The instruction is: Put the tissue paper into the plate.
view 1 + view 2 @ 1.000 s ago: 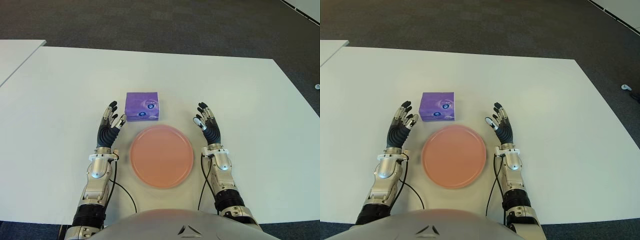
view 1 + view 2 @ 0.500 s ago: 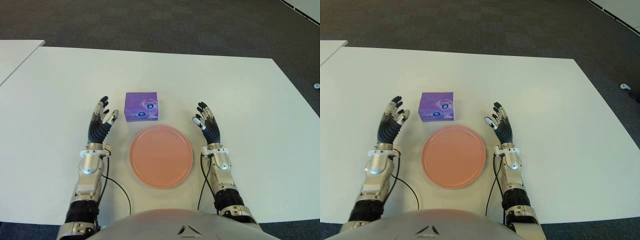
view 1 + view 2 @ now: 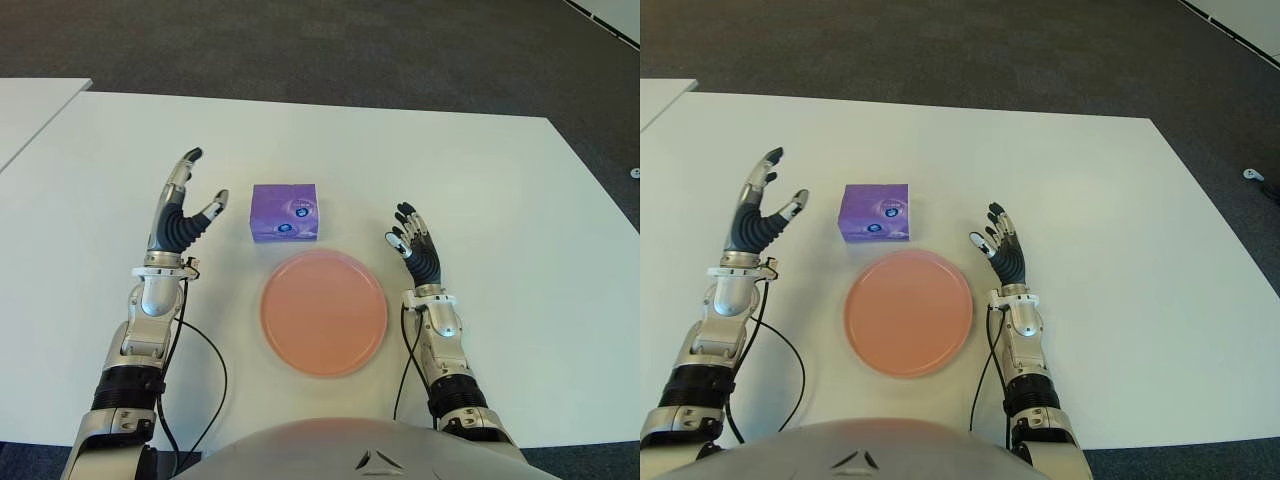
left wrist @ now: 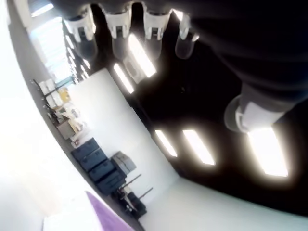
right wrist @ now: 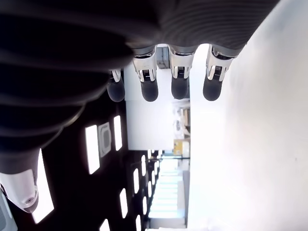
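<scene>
White table [image 3: 480, 180]: tissue pack [image 3: 285, 212] beyond plate [image 3: 323, 312]

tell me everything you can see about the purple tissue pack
The tissue pack is a small, squarish purple packet with a glossy wrapper and a few small round white and blue marks toward the robot's side. It lies flat on the white table, just beyond the pink plate with a narrow gap between them, so it is not yet in the plate. Nothing holds it: the left hand is open beside it on its left, apart from it, and the right hand is open, off to its right.
</scene>
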### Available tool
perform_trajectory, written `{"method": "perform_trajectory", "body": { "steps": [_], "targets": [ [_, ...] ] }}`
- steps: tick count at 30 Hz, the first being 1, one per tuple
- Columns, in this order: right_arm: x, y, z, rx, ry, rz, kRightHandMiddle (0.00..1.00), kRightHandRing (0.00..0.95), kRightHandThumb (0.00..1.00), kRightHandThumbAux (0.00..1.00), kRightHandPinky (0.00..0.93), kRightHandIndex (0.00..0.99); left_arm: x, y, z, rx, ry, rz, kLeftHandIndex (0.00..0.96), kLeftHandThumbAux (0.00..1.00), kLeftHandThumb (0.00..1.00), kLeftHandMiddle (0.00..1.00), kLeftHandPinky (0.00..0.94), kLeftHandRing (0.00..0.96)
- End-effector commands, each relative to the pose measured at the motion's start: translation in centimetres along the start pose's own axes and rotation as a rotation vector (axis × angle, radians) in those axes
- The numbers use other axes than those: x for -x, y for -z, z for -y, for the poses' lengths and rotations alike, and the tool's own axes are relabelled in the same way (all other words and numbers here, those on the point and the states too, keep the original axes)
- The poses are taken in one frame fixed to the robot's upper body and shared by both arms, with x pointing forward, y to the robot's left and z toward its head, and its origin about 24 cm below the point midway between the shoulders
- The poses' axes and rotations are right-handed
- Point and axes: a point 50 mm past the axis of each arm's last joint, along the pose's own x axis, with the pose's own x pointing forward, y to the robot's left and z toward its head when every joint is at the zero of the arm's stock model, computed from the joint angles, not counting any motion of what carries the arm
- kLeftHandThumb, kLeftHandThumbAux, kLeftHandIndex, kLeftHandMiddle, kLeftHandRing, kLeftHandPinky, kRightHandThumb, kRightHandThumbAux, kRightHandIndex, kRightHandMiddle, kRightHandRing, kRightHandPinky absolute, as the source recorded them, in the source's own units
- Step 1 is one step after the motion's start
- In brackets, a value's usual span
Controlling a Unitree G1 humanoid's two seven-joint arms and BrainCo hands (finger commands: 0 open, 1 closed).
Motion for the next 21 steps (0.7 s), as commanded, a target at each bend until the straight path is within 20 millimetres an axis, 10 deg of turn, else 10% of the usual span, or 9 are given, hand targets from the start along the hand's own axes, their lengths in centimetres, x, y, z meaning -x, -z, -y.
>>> {"method": "perform_trajectory", "body": {
  "steps": [1, 21],
  "targets": [
    [1.9, 2.7, 0.1, -0.022, 0.016, -0.144, 0.000, 0.000, 0.000, 0.542, 0.000, 0.000, -0.9, 0.0, -0.3, -0.139, 0.053, 0.042, 0.000, 0.440, 0.026, 0.000, 0.000, 0.000],
    [1.8, 3.3, 0.1, -0.018, 0.017, -0.149, 0.000, 0.000, 0.000, 0.543, 0.000, 0.000, -4.6, 0.3, 1.0, -0.588, 0.292, 0.204, 0.000, 0.350, 0.073, 0.000, 0.000, 0.000]
  ]
}}
